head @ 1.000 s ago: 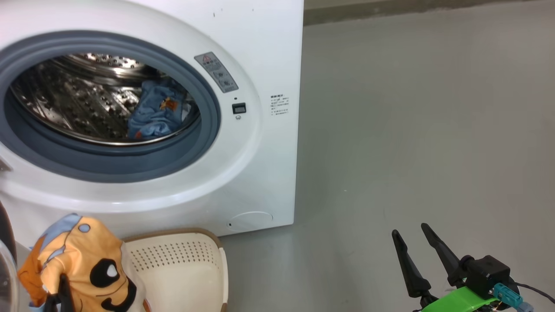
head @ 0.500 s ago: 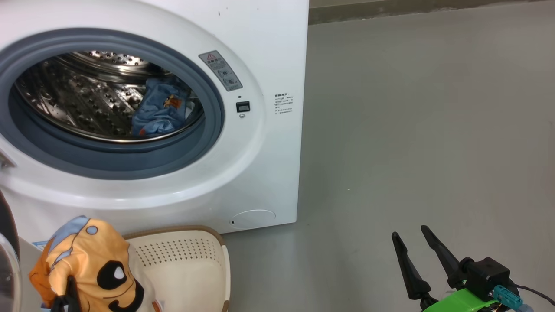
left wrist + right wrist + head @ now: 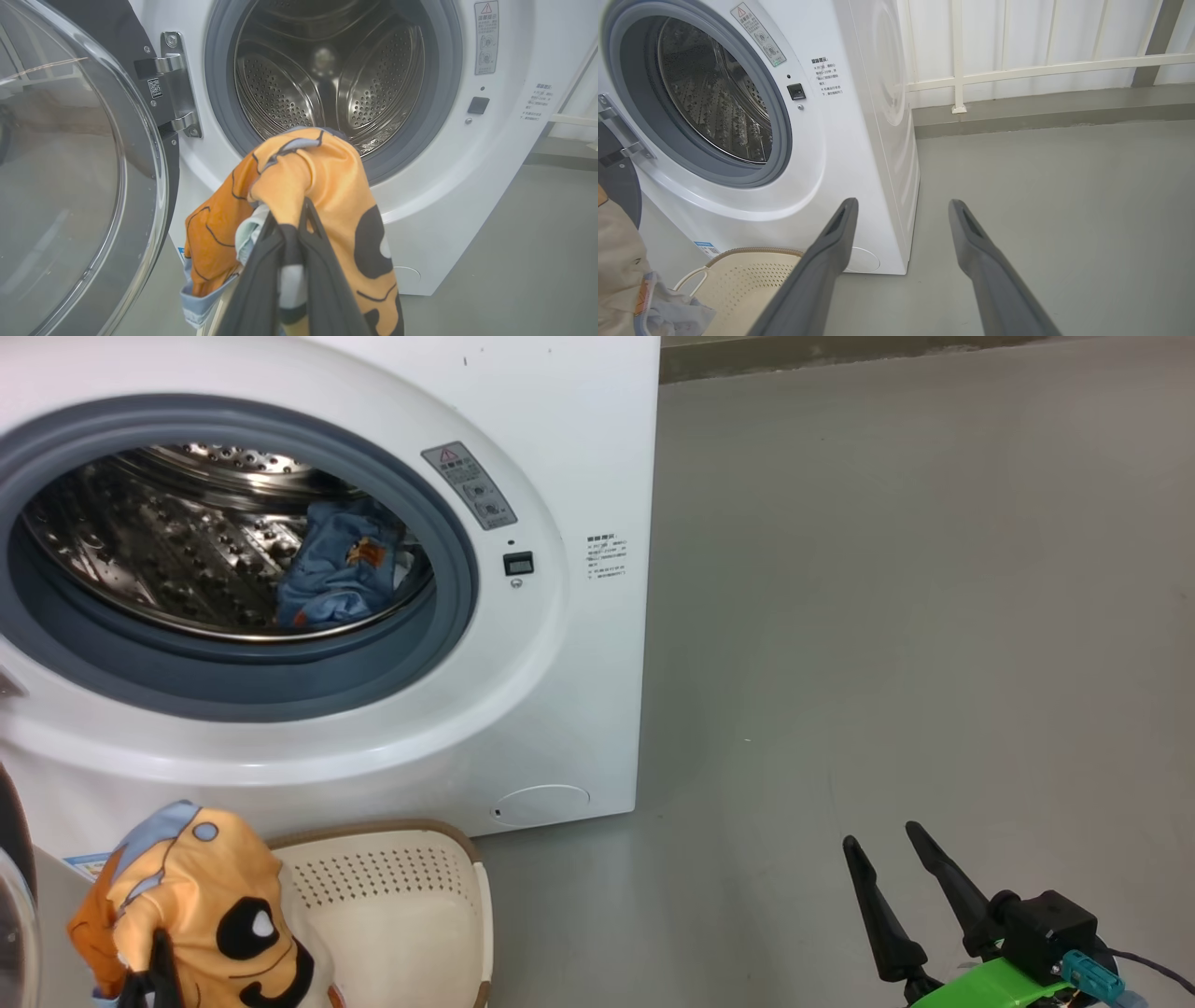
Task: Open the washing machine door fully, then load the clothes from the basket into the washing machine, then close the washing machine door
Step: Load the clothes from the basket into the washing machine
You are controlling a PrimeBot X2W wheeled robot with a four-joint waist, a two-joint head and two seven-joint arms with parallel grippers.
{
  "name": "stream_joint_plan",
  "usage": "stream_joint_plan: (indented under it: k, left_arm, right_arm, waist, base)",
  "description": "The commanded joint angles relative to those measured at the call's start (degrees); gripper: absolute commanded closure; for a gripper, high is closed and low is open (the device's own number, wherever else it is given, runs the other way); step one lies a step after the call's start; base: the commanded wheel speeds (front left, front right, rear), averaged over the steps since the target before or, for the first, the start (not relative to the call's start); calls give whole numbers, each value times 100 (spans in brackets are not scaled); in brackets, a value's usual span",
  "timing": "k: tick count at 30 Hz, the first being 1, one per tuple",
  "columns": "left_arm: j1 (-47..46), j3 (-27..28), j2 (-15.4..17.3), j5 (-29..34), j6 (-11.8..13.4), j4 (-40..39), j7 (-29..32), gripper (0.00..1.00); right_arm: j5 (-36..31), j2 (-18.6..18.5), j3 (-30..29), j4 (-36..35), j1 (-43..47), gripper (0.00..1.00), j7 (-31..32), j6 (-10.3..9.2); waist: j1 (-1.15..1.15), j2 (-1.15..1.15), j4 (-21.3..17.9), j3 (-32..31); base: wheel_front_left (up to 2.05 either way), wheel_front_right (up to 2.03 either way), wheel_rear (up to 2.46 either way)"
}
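Well, at the left of the left wrist view the door [image 3: 70, 177] stood wide open on its metal hinge [image 3: 175, 84]. So I think the first job, opening it, was done.

Just right of the door, the left gripper [image 3: 289, 214] had its fingers pressed tight on an orange cloth [image 3: 327, 177] with black lines. In the head view this cloth hung at the lower left, over the left end of the basket [image 3: 392, 835]. The basket sat on the floor [image 3: 934, 569] just in front of the washing machine [image 3: 579, 429]. The part of its inside that showed looked bare, but the cloth hid the rest.

Higher up, in the upper left of the head view, a blue cloth [image 3: 336, 569] lay inside the shiny drum [image 3: 168, 551], on its right side.

At the lower right, the right gripper [image 3: 881, 833] had its fingers spread wide, with nothing between them. It was over the floor, well apart from the machine.

I think the job in hand was loading. The orange cloth was out of the basket but not in the drum yet. The next move would need the left arm to lift the cloth higher, push it past the grey rubber ring [image 3: 448, 644], and let go deep inside, so no part hangs over the ring. After that, the hidden part of the basket needs a look before the door gets shut.
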Motion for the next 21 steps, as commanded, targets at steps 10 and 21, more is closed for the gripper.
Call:
stream_joint_plan:
  k: [10, 21]
  left_arm:
    - [-546, 194, 72, 64, -160, 85, -52, 100]
    - [-1861, 229, 270, 323, -603, 812, -52, 100]
  right_arm:
    - [2, -82, 178, -145, -218, 0, -27, 9]
    - [-73, -101, 223, -211, -387, 0, -27, 9]
  waist:
    - [0, 0, -20, 207]
    - [0, 0, -109, 643]
  base:
    - [0, 0, 0]
    - [0, 0, 0]
